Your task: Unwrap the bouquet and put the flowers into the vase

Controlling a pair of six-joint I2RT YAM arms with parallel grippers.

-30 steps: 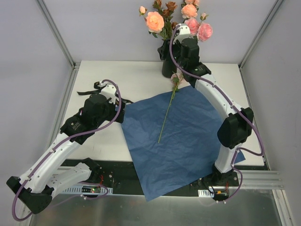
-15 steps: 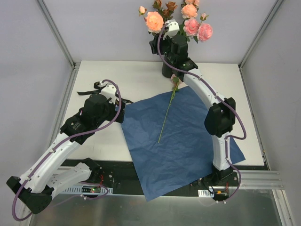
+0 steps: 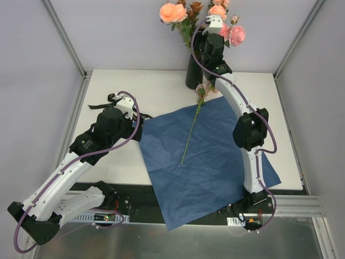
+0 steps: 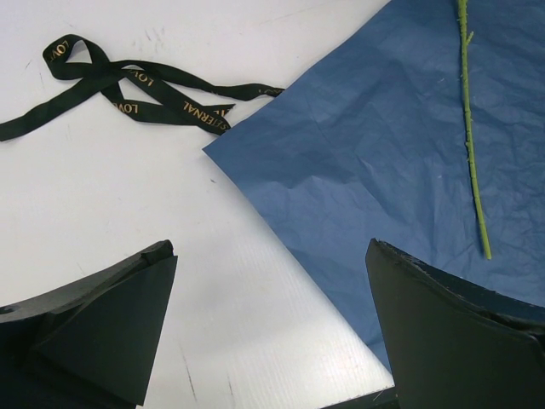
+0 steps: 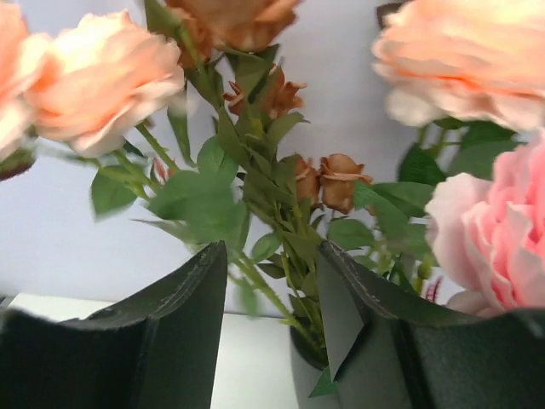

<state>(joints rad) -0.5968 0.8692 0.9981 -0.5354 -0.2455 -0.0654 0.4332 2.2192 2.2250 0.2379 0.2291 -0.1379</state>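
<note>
I have the right gripper (image 3: pixel 200 36) raised at the far edge of the counter (image 3: pixel 161 89), pushed in among the flowers (image 3: pixel 172 12) that stand in the vase (image 3: pixel 192 73). From the right wrist camera, green stems and leaves run down between its two fingers (image 5: pixel 183 315), nearer the right-hand one, with peach and pink blooms spread above and to either side. The jaws stand partly apart around that cluster. I cannot tell whether they press on the stems or only straddle them.

The vase is upright against the back edge, just beyond the far corner of the blue paper (image 3: pixel 215 156). The paper lies unfolded and flat across the middle and right of the counter, its near corner hanging over the front edge.

One loose flower (image 3: pixel 192 127) lies on the paper. Its long thin stem runs diagonally, and its small pink head points toward the foot of the vase, close beside it. It lies below the right arm's reach, apart from both grippers.

My left gripper (image 4: pixel 271 251) hovers with its jaws spread wide and nothing between them. It sits over the bare counter beside the paper's left edge. The loose flower's stem (image 4: pixel 468 128) shows to its right on the paper. The black ribbon (image 4: pixel 128 81) lies untied on the counter beyond it, one end touching the paper's edge.
</note>
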